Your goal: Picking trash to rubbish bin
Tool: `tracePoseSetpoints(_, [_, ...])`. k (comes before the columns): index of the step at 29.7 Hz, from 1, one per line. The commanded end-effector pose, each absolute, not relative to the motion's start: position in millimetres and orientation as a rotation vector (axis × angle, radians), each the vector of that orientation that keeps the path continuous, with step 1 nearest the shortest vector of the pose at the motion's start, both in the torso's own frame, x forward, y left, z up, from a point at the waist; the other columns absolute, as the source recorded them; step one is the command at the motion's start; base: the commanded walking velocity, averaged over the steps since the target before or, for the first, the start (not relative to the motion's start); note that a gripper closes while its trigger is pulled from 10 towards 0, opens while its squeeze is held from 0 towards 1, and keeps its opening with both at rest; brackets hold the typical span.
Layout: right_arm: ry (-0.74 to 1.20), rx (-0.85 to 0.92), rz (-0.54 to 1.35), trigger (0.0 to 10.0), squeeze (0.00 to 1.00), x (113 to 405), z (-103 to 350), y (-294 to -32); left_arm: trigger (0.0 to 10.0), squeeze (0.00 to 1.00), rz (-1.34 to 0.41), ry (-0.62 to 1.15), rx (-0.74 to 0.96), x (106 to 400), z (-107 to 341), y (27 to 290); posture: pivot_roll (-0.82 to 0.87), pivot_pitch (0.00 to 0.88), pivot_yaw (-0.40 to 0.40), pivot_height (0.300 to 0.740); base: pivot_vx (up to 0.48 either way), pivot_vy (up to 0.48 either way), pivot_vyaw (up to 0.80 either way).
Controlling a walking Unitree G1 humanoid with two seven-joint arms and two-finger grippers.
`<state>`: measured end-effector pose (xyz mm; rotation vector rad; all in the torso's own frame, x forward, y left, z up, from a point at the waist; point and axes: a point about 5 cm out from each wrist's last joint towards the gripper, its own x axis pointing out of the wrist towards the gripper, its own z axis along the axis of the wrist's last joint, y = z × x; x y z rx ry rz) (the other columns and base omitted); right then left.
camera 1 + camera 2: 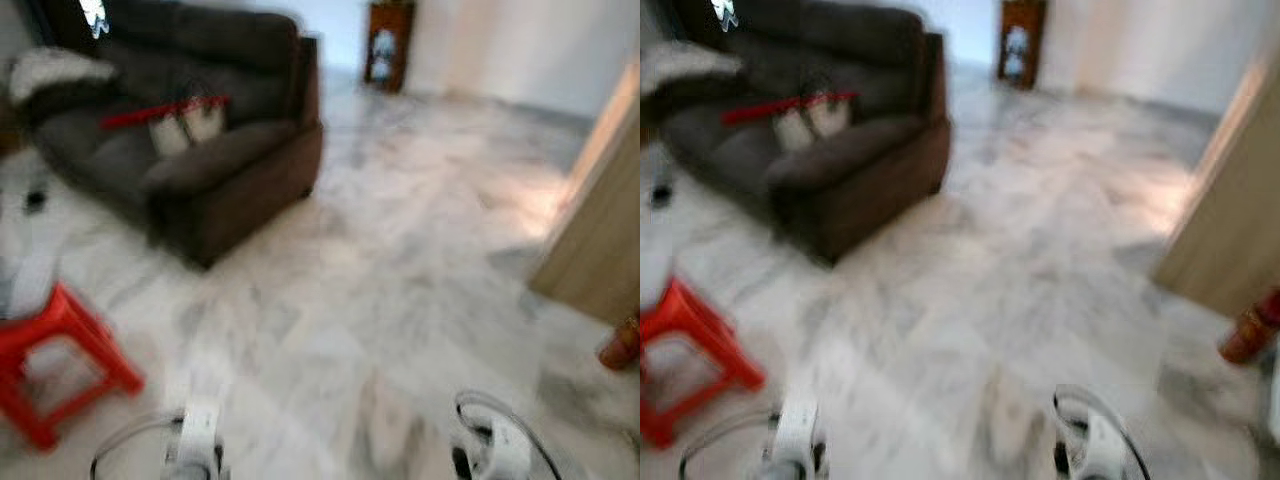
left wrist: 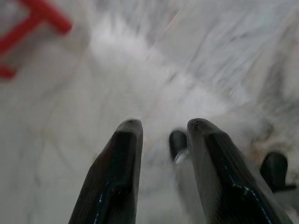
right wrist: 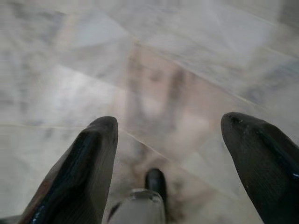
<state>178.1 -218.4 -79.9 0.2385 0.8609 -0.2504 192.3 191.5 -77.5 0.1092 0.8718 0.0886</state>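
The whole scene is blurred by motion. My left arm (image 1: 195,445) and right arm (image 1: 490,448) hang low at the bottom edge of the eye views, over pale marble floor (image 1: 380,300). In the left wrist view my left gripper (image 2: 163,128) points down at the floor, its two black fingers a little apart with nothing between them. My right gripper (image 3: 170,123) is spread wide above bare marble, also holding nothing.
A dark brown sofa (image 1: 190,140) stands at the left, with a red stick (image 1: 165,112) and a white handbag (image 1: 190,128) on it. A red stool (image 1: 50,360) is near left. A wooden panel (image 1: 600,220) and a reddish object (image 1: 622,345) flank the right; a cabinet (image 1: 388,40) stands far back.
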Motion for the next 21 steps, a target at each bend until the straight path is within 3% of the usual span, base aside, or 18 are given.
tracePoseSetpoints(1, [0.867, 0.238, -0.270, 10.0, 0.00, 173.9, -80.7, -223.6, 10.0, 0.00, 0.079, 0.863, 0.104, 197.0, -75.8, 186.8, -0.13, 0.000, -0.033, 0.740, 0.000, 0.000, 0.80])
tracePoseSetpoints(21, [0.864, 0.238, -0.275, 10.0, 0.00, 175.3, -80.0, -224.3, 10.0, 0.00, 0.075, 0.864, 0.079, 197.5, -76.7, 177.1, -0.12, 0.000, -0.040, 0.740, 0.000, 0.000, 0.80])
